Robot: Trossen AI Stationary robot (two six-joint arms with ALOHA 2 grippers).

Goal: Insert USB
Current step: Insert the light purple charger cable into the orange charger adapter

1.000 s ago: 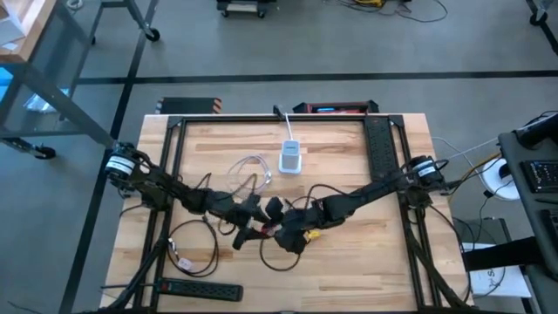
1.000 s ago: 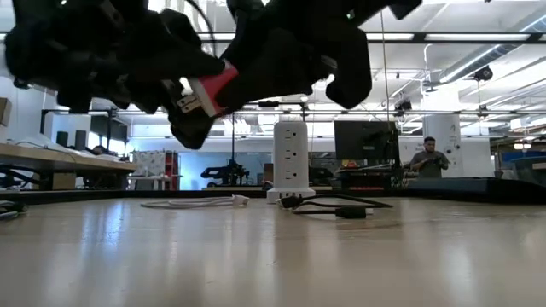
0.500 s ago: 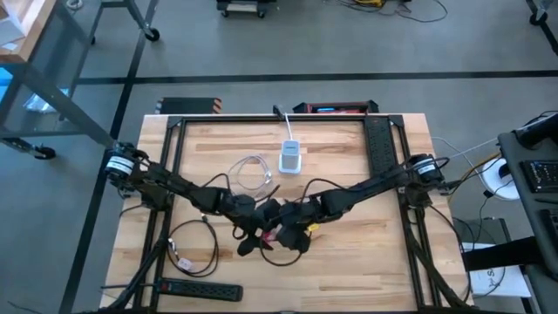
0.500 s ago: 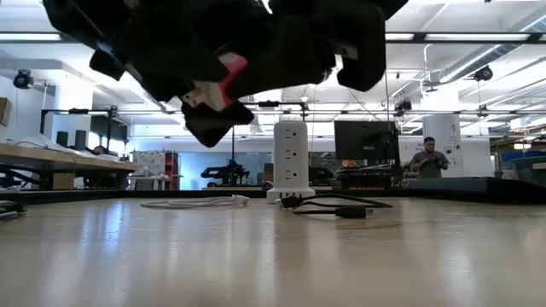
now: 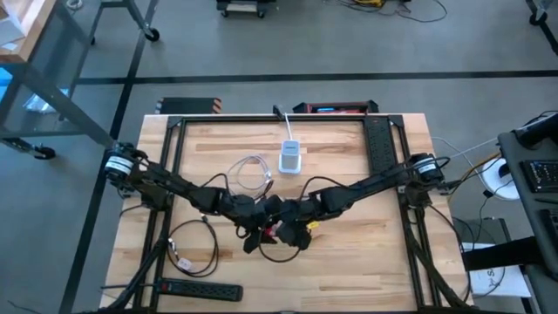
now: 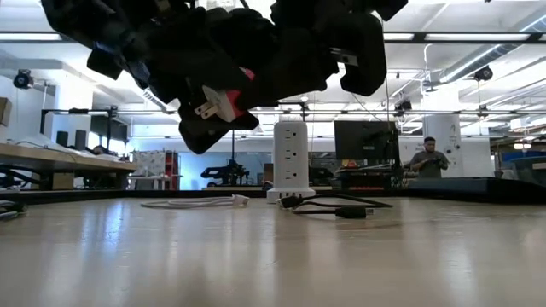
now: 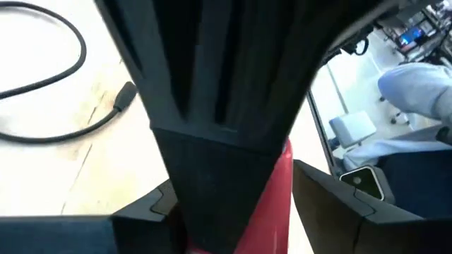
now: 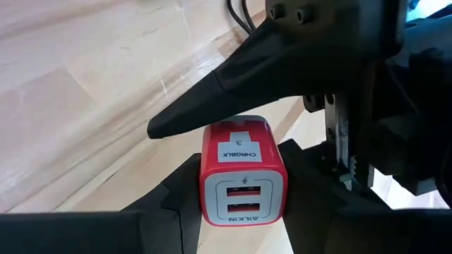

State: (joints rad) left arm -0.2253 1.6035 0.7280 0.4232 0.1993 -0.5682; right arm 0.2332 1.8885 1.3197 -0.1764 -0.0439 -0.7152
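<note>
A red two-port USB wall charger [image 8: 244, 180] sits between the fingers of my right gripper [image 8: 244, 204], its ports facing the right wrist camera. The low view shows its metal prongs [image 6: 207, 107] pointing away and a little downward, well above the table. The grippers meet over the table's middle, left gripper [image 5: 255, 224] against right gripper [image 5: 284, 230]. My left gripper [image 7: 233, 215] is open, with the charger [image 7: 280, 197] between its fingers and one finger [image 8: 212, 95] lying over the charger's labelled face. No USB plug shows in either gripper. My right gripper pinches the charger between its two fingers, on the two opposite side faces next to the port end [image 8: 244, 190]. It comes at a slant from the table's right. The charger is lifted clear of the table. My left gripper: I cannot tell whether its fingers touch the charger.
A white power tower [image 5: 290, 157] stands toward the far edge, with a coiled white cable [image 5: 251, 168] to its left. Black cables [image 5: 196, 235] and a power strip [image 5: 200, 289] lie near the left front. Beyond the table a person [image 6: 429, 159] stands.
My left gripper has moved toward the table's right and near edge, up to the charger, and its fingers now stand around it. My right gripper has shifted slightly away from the left arm, keeping the charger lifted. The charger's prongs have tipped a little further downward.
</note>
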